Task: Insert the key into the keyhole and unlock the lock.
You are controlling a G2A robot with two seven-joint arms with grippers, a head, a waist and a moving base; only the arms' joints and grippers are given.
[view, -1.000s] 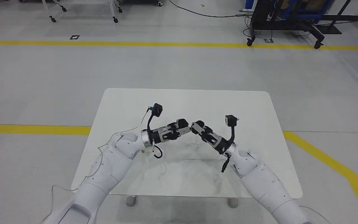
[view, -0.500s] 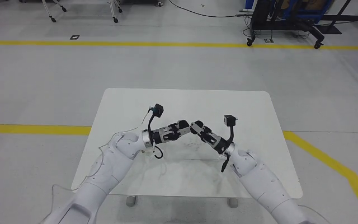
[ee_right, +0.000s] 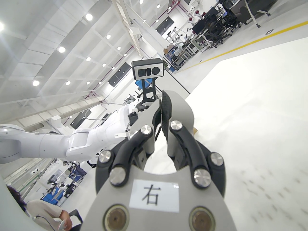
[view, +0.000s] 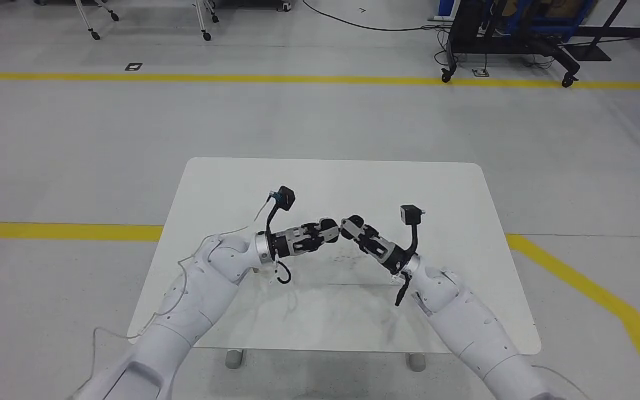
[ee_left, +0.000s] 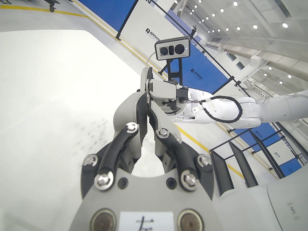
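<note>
We can't really make out key or lock; just a sliver of metal (ee_left: 147, 86) pokes out where the two grippers meet tip to tip above the middle of the table (view: 240, 190), so its long axis is anyone's guess. Left gripper (view: 328, 229) lies angled in from the left, fingers pressed together; right gripper (view: 352, 226) mirrors it from the right, fingers squeezed tight too.

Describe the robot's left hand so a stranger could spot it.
Find the white table; two arms meet tip to tip above its middle. The left hand ends the arm coming from the robot's left, and unlike the right hand, it points toward the robot's right.
</note>
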